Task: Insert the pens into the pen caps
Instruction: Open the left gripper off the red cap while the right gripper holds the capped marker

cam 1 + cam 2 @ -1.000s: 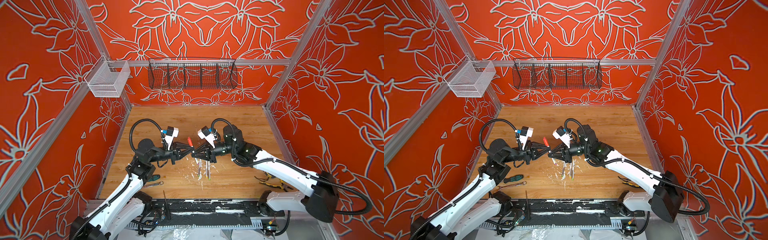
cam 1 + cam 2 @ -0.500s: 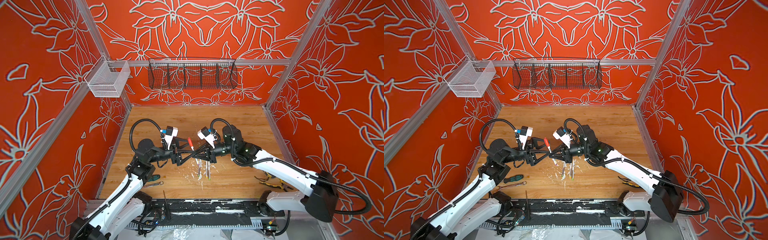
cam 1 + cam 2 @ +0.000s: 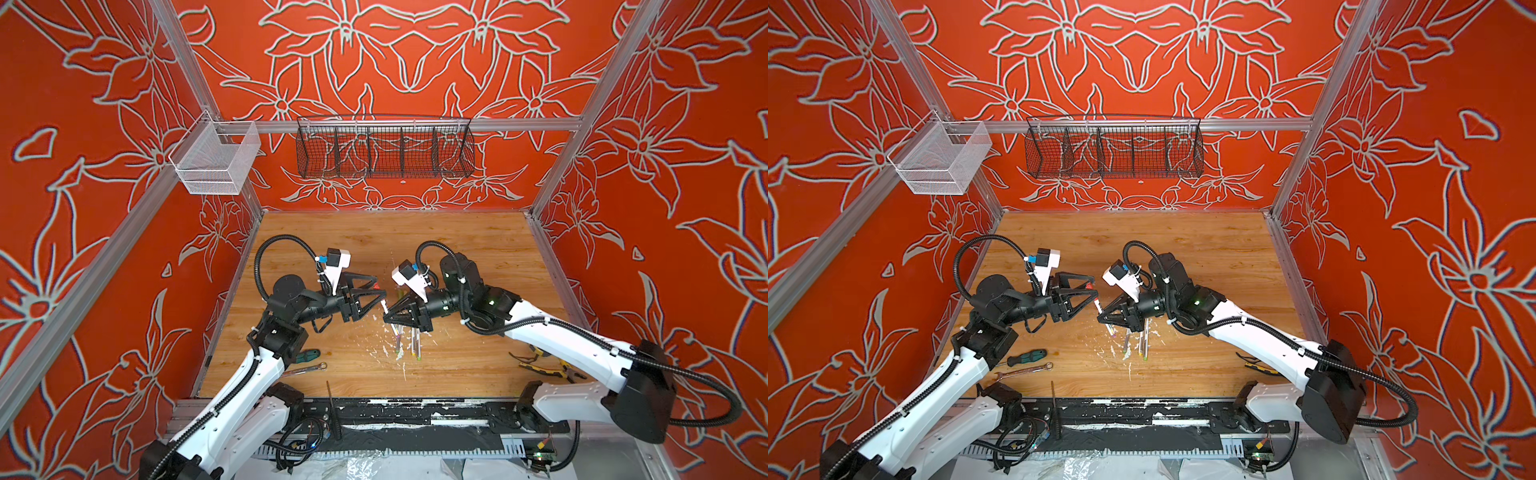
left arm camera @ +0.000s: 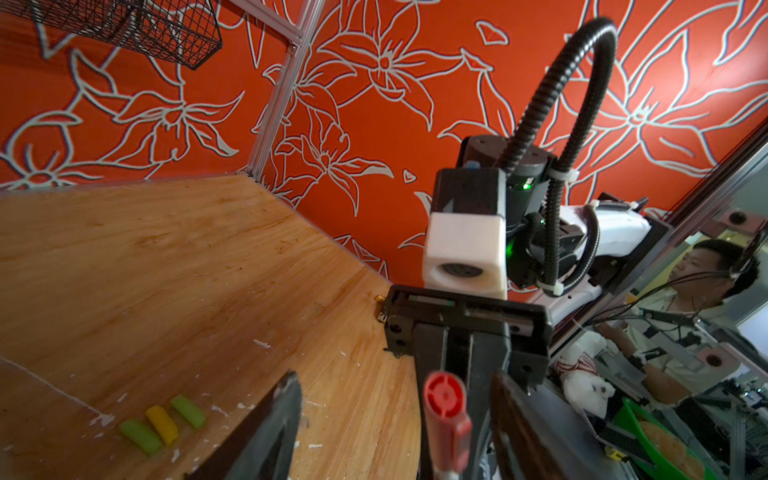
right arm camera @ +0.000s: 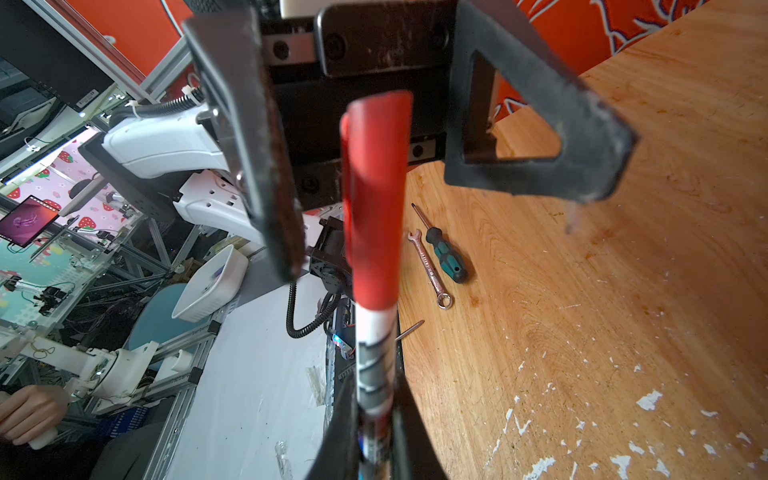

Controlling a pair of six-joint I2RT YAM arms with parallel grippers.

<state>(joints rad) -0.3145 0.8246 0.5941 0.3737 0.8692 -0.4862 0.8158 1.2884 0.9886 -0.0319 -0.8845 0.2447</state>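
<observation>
My right gripper [image 5: 374, 401] is shut on a white-barrelled pen [image 5: 376, 332] that wears the red cap [image 5: 376, 199]. In both top views the right gripper [image 3: 385, 316] holds this pen [image 3: 383, 306] tilted up toward the left gripper [image 3: 379, 286]. The left gripper [image 4: 394, 378] is open, its fingers [image 5: 266, 166] standing on either side of the red cap [image 4: 445, 399] without touching it. Two green caps [image 4: 141, 436] [image 4: 188, 411] and a yellow cap [image 4: 162, 424] lie together on the table. Other pens [image 3: 414, 343] [image 3: 1126, 340] lie below the right gripper.
A green-handled screwdriver [image 3: 307, 354] and a silver wrench [image 3: 307, 369] lie by the left arm. Yellow pliers [image 3: 540, 363] lie under the right arm. A black wire basket [image 3: 384, 151] and a white mesh basket [image 3: 214, 160] hang on the walls.
The left gripper, shut on the red cap a second ago, has opened and let it go. The cap stays on the pen in the right gripper, which has barely moved.
</observation>
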